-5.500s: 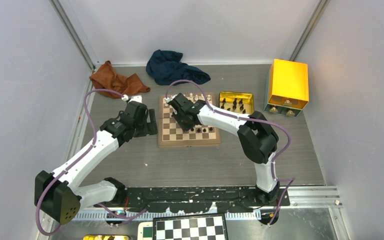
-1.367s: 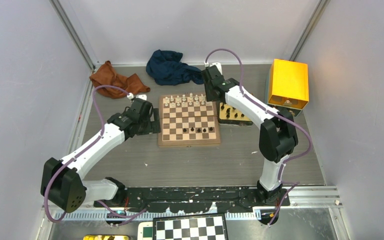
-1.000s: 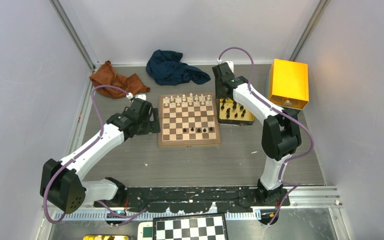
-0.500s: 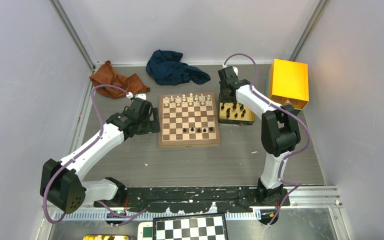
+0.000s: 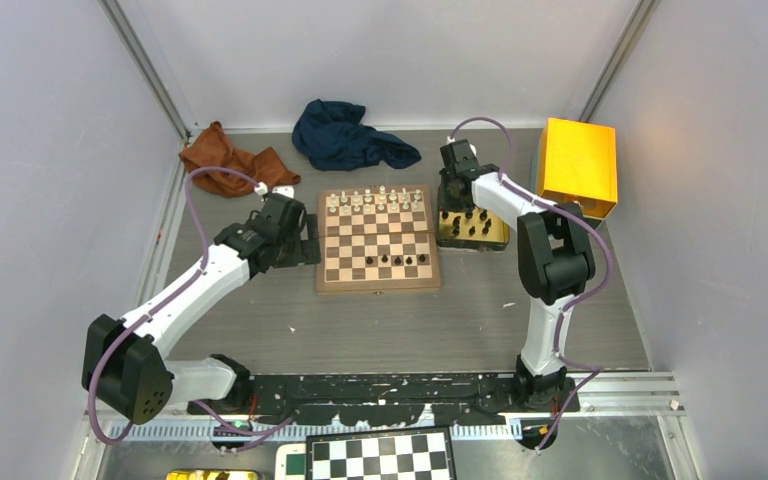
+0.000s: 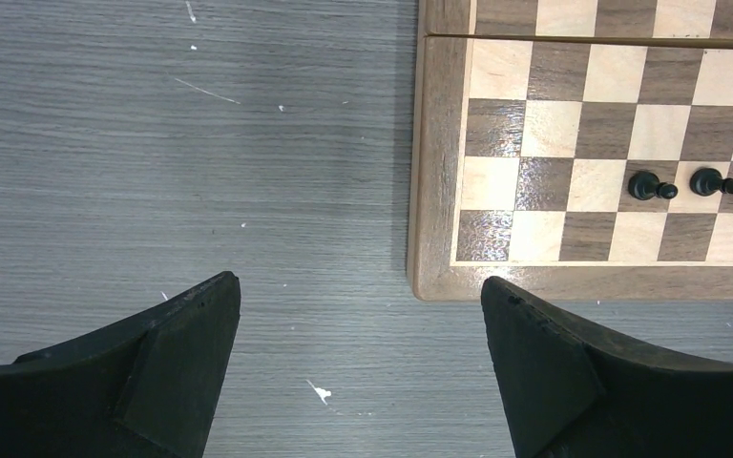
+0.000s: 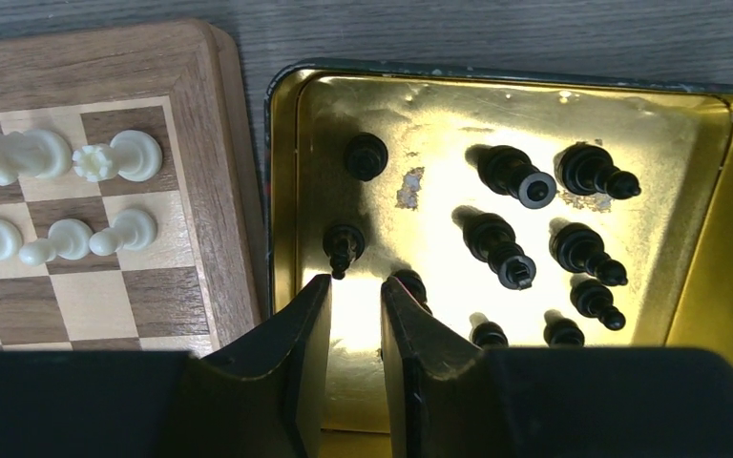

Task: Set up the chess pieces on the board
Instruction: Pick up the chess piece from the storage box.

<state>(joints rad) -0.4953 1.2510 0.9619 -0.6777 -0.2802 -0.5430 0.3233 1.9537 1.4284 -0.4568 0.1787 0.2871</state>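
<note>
Hovering my right pincer (image 7: 355, 324), jaws narrowly apart and empty, over the gold tin tray (image 7: 687, 191), I count about ten black chess pieces (image 7: 501, 250) just ahead. Only a few stand on the board (image 5: 377, 283) to its left. My left pincer (image 6: 358, 286) idles, spread.

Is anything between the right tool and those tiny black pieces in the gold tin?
Nothing visible does. The right tool hangs over the gold tin, black chess pieces just beyond its open tips.
</note>
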